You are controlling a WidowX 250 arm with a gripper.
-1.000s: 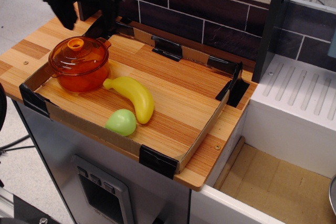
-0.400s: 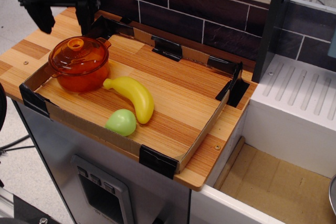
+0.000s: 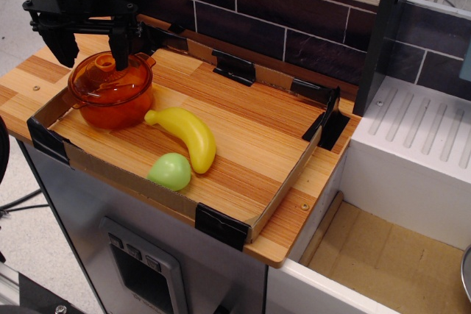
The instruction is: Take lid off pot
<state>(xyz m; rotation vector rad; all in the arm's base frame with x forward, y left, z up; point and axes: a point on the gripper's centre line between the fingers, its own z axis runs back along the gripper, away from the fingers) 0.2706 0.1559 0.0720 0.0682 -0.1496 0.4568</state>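
The orange pot [image 3: 112,110] stands at the back left of the cardboard-walled tray [image 3: 96,174]. The domed orange lid [image 3: 109,79] sits on it, with its round knob [image 3: 105,63] on top. My black gripper [image 3: 92,53] is open above the lid. Its two fingers hang down, one finger [image 3: 65,48] left of the knob and one finger [image 3: 118,51] right of it. The right fingertip is at about knob height, close to the knob; I cannot tell whether it touches. Nothing is held.
A yellow banana [image 3: 185,134] lies right of the pot, touching or nearly touching its base. A green round fruit [image 3: 170,171] lies near the tray's front wall. A dark brick wall [image 3: 294,12] runs behind. A white sink [image 3: 412,174] is to the right.
My gripper has moved left and then come down from above the tray's back corner to straddle the lid's knob. The pot, lid and fruit have not moved.
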